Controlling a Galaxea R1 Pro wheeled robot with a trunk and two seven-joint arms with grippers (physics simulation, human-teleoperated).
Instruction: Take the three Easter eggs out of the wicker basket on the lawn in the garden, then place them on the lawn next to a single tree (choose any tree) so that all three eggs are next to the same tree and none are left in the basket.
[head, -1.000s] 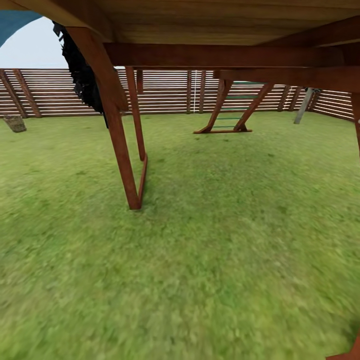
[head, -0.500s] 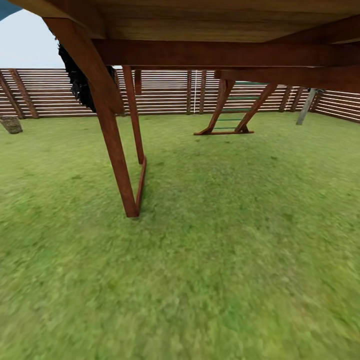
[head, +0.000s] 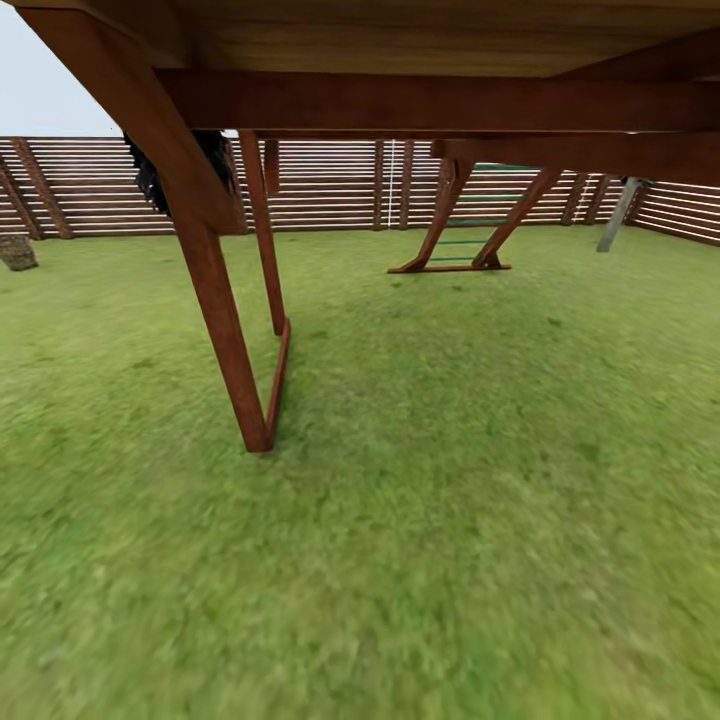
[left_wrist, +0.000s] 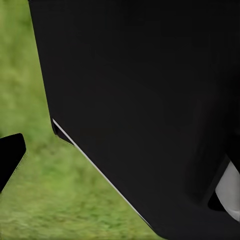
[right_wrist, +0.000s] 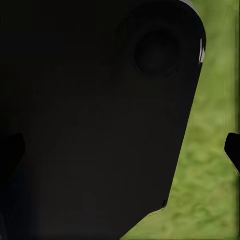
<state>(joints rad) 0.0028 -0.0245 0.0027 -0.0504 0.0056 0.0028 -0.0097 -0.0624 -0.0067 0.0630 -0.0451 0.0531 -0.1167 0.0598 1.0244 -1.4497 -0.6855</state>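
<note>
The Easter eggs are out of view, and the wicker basket is at the far left edge of the head view. The lawn (head: 430, 520) spreads in front of me in the head view. Far off at the right, by the fence, leans the pale grey trunk of a tree (head: 612, 214). In the left wrist view a black fingertip (left_wrist: 10, 156) sits at the picture's edge over grass, beside a black part of my own body (left_wrist: 150, 100). The right gripper (right_wrist: 120, 150) has its two fingertips far apart at both edges of its view, with nothing held between them.
A brown wooden play frame stands over me, with its near slanted leg (head: 225, 330) planted in the grass left of centre and a far ladder brace (head: 455, 235). A slatted wooden fence (head: 330, 185) closes the yard. Dark foliage (head: 150, 170) hangs behind the leg, and the wicker basket (head: 15, 252) sits far left.
The whole head view has shifted: the frame's near leg now sits lower and further left, and the wicker basket has slid towards the left edge, so the camera has moved.
</note>
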